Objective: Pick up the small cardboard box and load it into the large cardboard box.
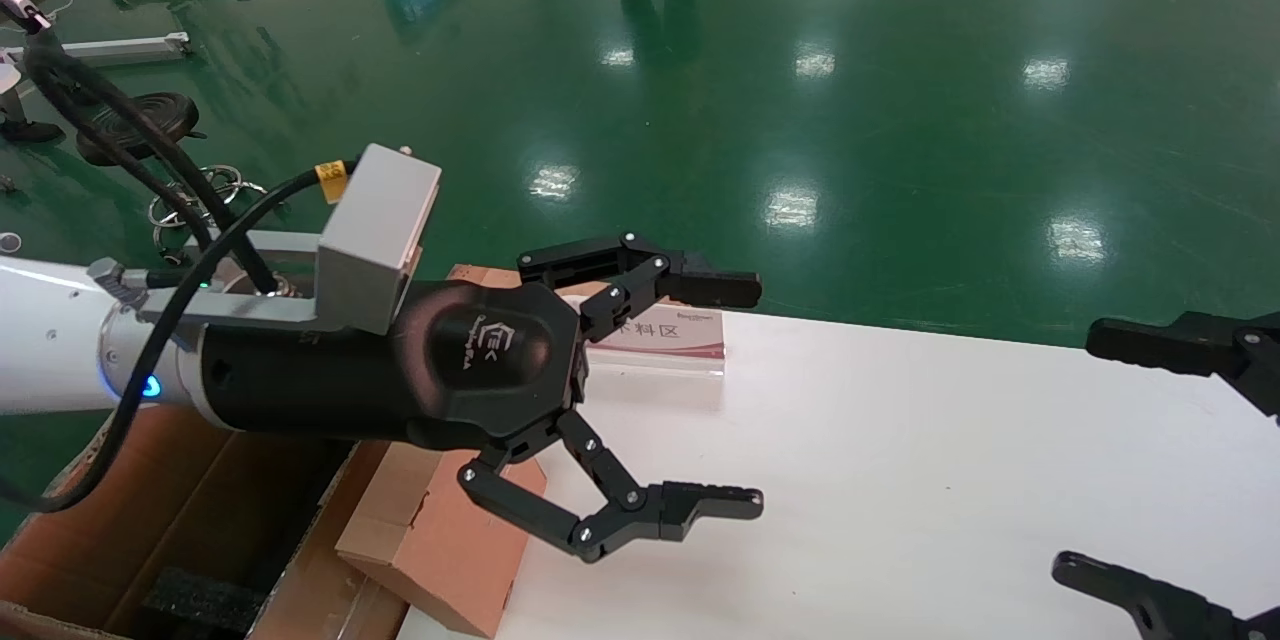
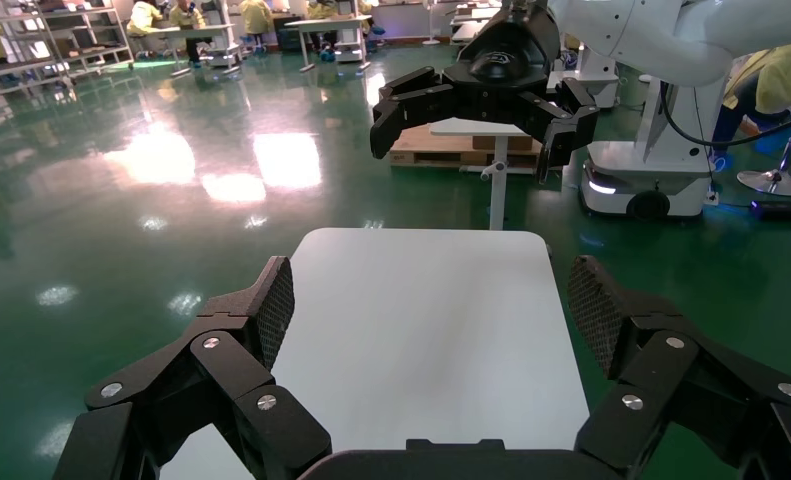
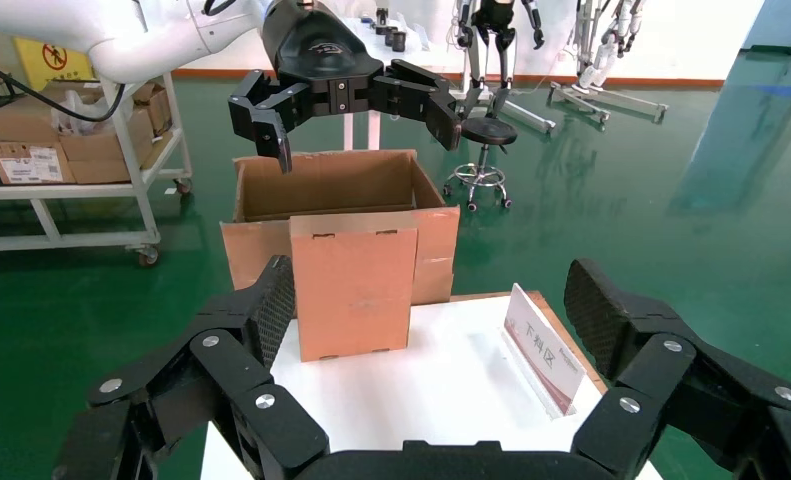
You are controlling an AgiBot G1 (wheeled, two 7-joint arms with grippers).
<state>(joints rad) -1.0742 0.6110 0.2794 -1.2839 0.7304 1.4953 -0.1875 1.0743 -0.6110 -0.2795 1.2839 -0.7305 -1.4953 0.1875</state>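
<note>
2 tools hung over the white table [image 1: 900, 480], both with fingers spread wide and holding nothing: the left tool [image 1: 700, 400] above the table's left edge, the right tool [image 1: 1150, 460] at its right edge. The small cardboard box [image 3: 354, 292] stood upright at the left edge, touching the large cardboard box [image 3: 326, 190] beyond it on the floor.

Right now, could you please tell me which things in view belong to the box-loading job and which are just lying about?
Job:
- small cardboard box, standing on the white table
- large cardboard box, open behind it
- left hand, open above the table
- right hand, open, opposite

Lying about:
- sign holder
- stool
- trolley with cartons
</note>
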